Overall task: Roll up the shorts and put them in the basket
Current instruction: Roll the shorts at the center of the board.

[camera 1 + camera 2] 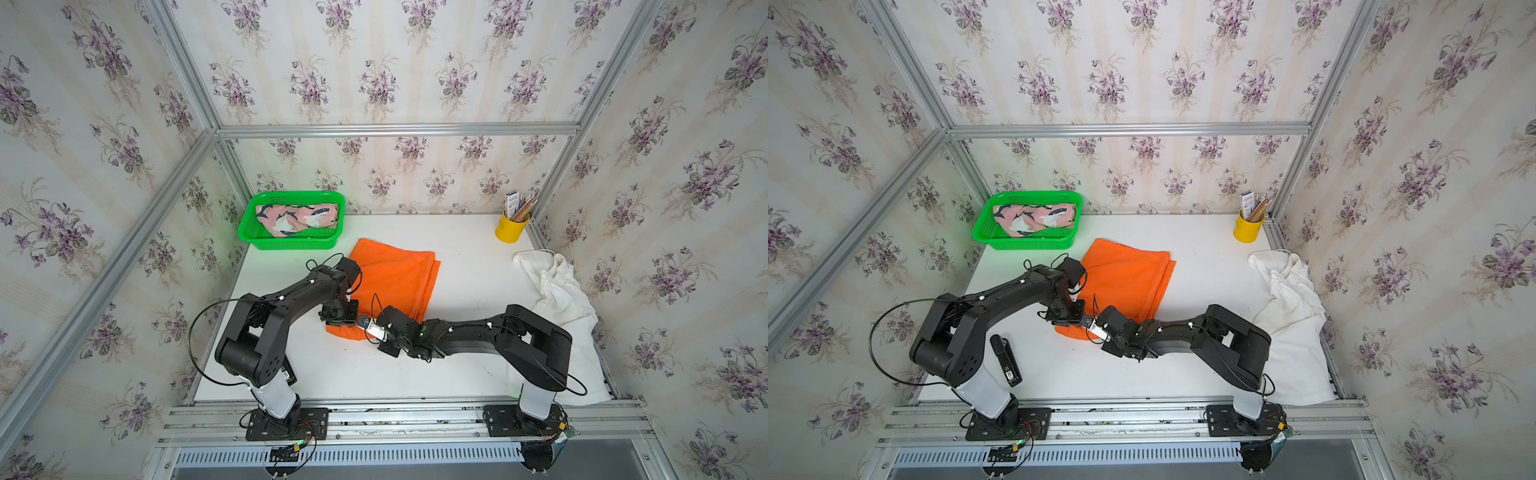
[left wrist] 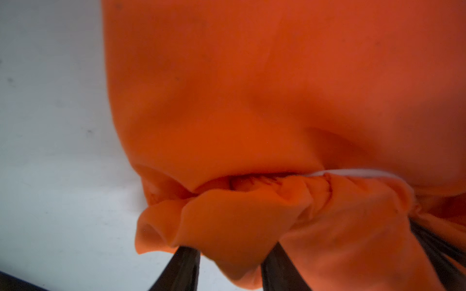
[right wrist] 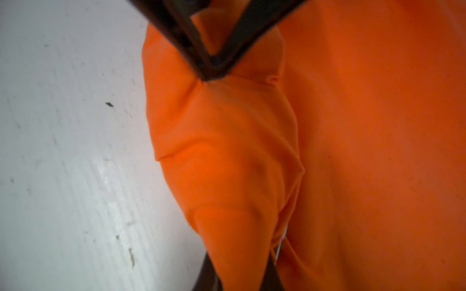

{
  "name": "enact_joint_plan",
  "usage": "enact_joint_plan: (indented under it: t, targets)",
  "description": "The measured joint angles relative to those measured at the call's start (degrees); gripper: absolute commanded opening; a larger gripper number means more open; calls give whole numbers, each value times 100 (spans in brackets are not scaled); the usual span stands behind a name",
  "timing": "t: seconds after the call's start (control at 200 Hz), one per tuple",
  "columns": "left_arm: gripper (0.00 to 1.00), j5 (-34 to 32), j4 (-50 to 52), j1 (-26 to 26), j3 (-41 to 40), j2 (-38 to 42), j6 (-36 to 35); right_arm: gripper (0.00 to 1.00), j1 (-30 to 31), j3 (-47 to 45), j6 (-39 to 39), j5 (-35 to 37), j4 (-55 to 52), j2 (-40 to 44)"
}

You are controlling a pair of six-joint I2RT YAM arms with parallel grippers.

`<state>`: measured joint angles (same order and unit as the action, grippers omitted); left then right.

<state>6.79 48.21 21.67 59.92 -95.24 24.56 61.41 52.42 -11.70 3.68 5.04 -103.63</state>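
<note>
The orange shorts (image 1: pixel 395 278) (image 1: pixel 1129 278) lie folded in the middle of the white table (image 1: pixel 469 365). Both grippers meet at their near edge. My left gripper (image 1: pixel 347 324) (image 1: pixel 1073 318) is part open around a bunched fold of the orange hem (image 2: pixel 227 226), its fingertips hidden under the cloth. Its fingers (image 3: pixel 191 47) stand a little apart at the cloth. My right gripper (image 1: pixel 363 326) (image 3: pixel 242 272) is shut on the same edge right beside it. The pink printed shorts (image 1: pixel 297 218) lie in the green basket (image 1: pixel 291 245). The white shorts (image 1: pixel 557 299) lie crumpled at the right edge.
A yellow cup of pencils (image 1: pixel 512 228) stands in the far right corner. A black stick-shaped device (image 1: pixel 1005 359) lies on the table by the left arm's base. The white shorts hang over the table's near right corner beside the right arm's base (image 1: pixel 536 399).
</note>
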Motion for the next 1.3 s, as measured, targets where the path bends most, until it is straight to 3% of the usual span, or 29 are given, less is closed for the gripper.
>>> enact_joint_plan:
  t: [0.185,0.365,0.43,0.609,0.719,0.834,0.929,1.154,1.249,1.299]
  targets:
    - [46,-223,216,-415,-205,450,55,1,-251,-208,957,-994,-409,326]
    - [52,-616,629,-555,-181,988,116,2,-566,-188,1790,-1980,-905,474]
    - [60,-581,669,-560,-146,1311,210,3,-684,-153,2092,-2470,-986,463]
    - [66,498,308,-444,-452,2131,767,3,-1034,-2,3001,-3976,-780,68]
    - [76,988,4,-234,-774,2315,1274,3,-1290,24,3595,-4745,-393,-223]
    - [87,1405,-494,-116,-1425,2553,1956,2,-1537,15,4094,-5368,26,-496]
    - [91,1672,-1010,-94,-2024,2702,2623,4,-1696,-11,4391,-5766,376,-726]
    - [90,1895,-2116,9,-2216,2092,3405,11,-1801,105,4277,-6373,603,-1143]
    - [79,1891,-2406,9,-2048,1659,3451,14,-1799,203,3943,-6408,354,-1193]
    - [66,1888,-2485,9,-1893,1381,3427,17,-1805,223,3783,-6389,232,-1178]
